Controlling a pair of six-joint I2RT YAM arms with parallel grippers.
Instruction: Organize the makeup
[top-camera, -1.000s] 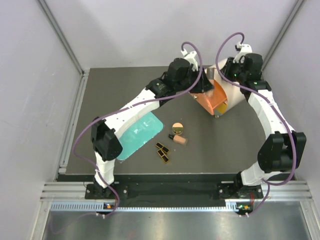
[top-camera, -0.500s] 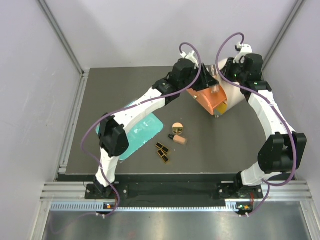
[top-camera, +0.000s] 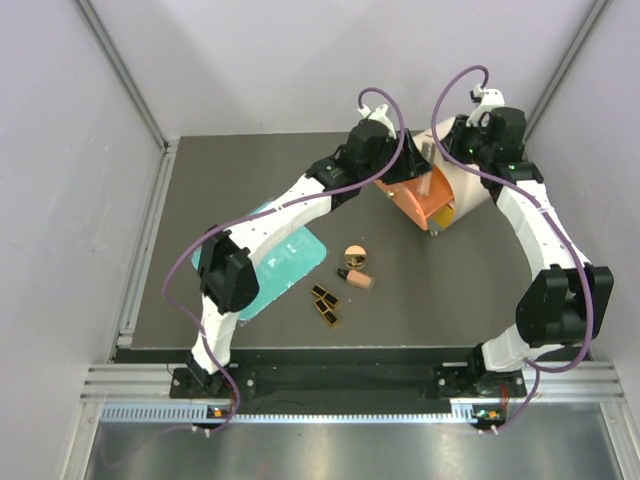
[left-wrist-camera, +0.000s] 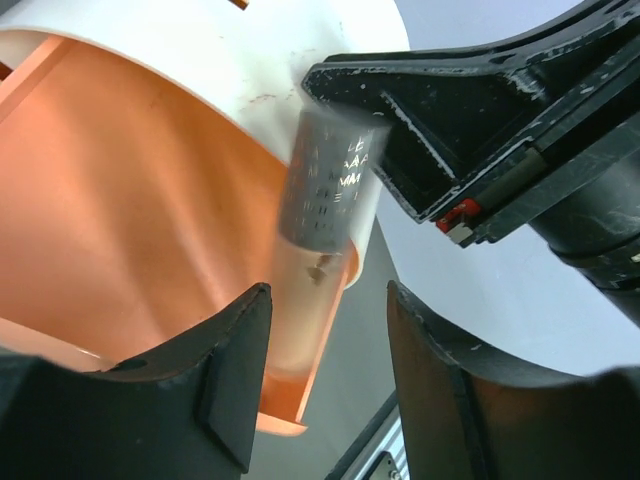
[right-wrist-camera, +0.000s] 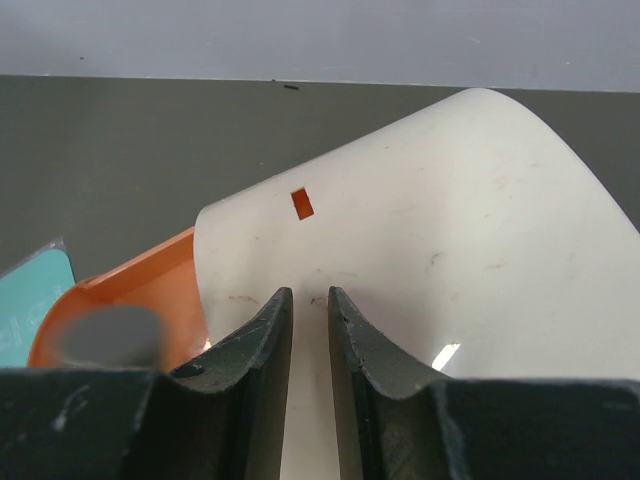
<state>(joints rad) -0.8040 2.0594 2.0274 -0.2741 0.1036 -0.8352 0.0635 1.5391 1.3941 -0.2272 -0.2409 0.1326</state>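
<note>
Left gripper (left-wrist-camera: 326, 305) is half open and still opening, gripping nothing. Peach tube (left-wrist-camera: 322, 190) is showing blurred just past its jaws, inside the orange drawer (left-wrist-camera: 130, 220). Right gripper (right-wrist-camera: 310, 298) is at the white drum (right-wrist-camera: 430, 230) wall, nearly closed. Compact (top-camera: 355, 254), second tube (top-camera: 357, 277) and palettes (top-camera: 325, 305) are lying on the table (top-camera: 200, 180).

Dark grey tabletop (top-camera: 240, 170), pale walls (top-camera: 60, 150) on three sides, aluminium corner posts (top-camera: 120, 75), metal rail (top-camera: 350, 375) along near edge.
</note>
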